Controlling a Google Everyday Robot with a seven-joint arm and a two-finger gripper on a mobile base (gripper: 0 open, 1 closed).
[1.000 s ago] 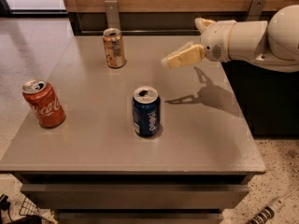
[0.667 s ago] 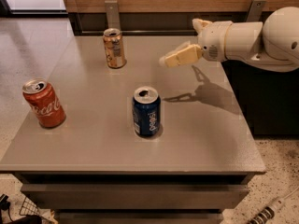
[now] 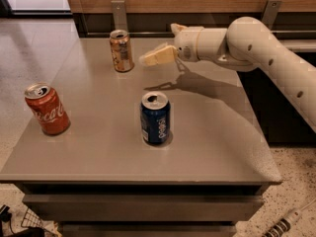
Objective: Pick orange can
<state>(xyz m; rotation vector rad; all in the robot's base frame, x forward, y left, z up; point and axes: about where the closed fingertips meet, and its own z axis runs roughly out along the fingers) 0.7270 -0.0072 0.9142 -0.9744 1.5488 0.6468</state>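
The orange can (image 3: pixel 121 50) stands upright near the back of the grey table (image 3: pixel 212 132), left of centre. It is golden-orange with a whitish label patch and a silver top. My gripper (image 3: pixel 150 58) is at the end of the white arm that reaches in from the right. It hovers above the table just right of the orange can, a small gap away, pointing left at it. Nothing is in it.
A dark blue Pepsi can (image 3: pixel 155 117) stands mid-table, in front of the gripper. A red Coca-Cola can (image 3: pixel 47 108) stands near the left edge. A wooden wall with metal brackets (image 3: pixel 118 11) runs behind the table. A power strip (image 3: pixel 284 223) lies on the floor at lower right.
The arm and gripper have moved left, closing most of the gap to the orange can. The three cans have not moved.
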